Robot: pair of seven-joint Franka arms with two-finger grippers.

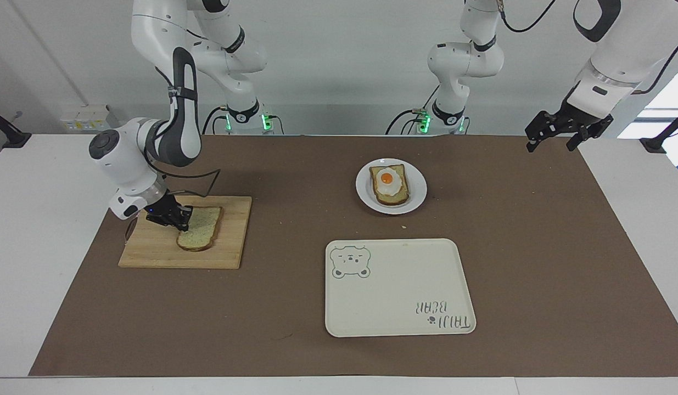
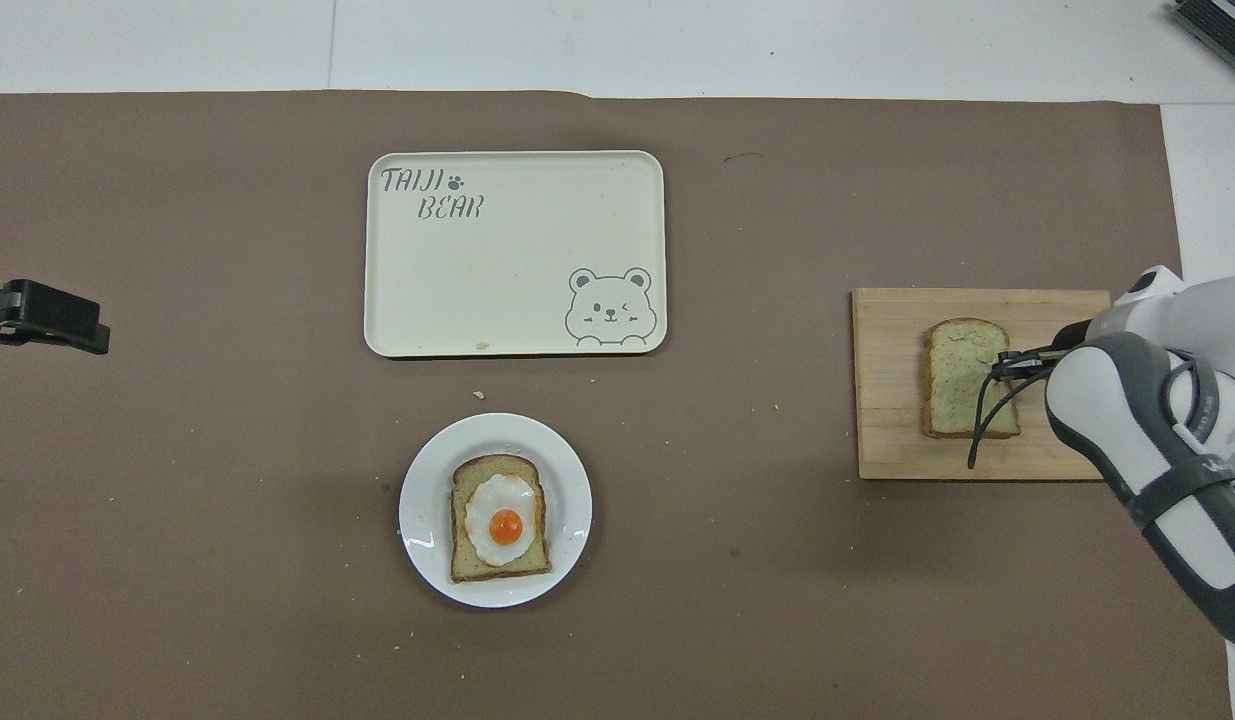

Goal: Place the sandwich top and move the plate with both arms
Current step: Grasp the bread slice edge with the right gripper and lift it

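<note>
The sandwich top (image 1: pixel 202 227), a plain speckled slice, lies on a wooden cutting board (image 1: pixel 152 252) at the right arm's end of the table. My right gripper (image 1: pixel 177 221) is low at the slice's edge and shut on it; the slice (image 2: pixel 962 380) still rests on the board (image 2: pixel 887 400). The white plate (image 1: pixel 418 186) stands mid-table near the robots and carries a bread slice with a fried egg (image 1: pixel 390 185). My left gripper (image 1: pixel 550 144) is open and empty, held up over the mat's edge at the left arm's end, where it waits.
A cream rectangular tray with a bear drawing (image 1: pixel 399 291) lies farther from the robots than the plate (image 2: pixel 422 500). It also shows in the overhead view (image 2: pixel 517 260). A brown mat covers the table. A few crumbs lie near the plate.
</note>
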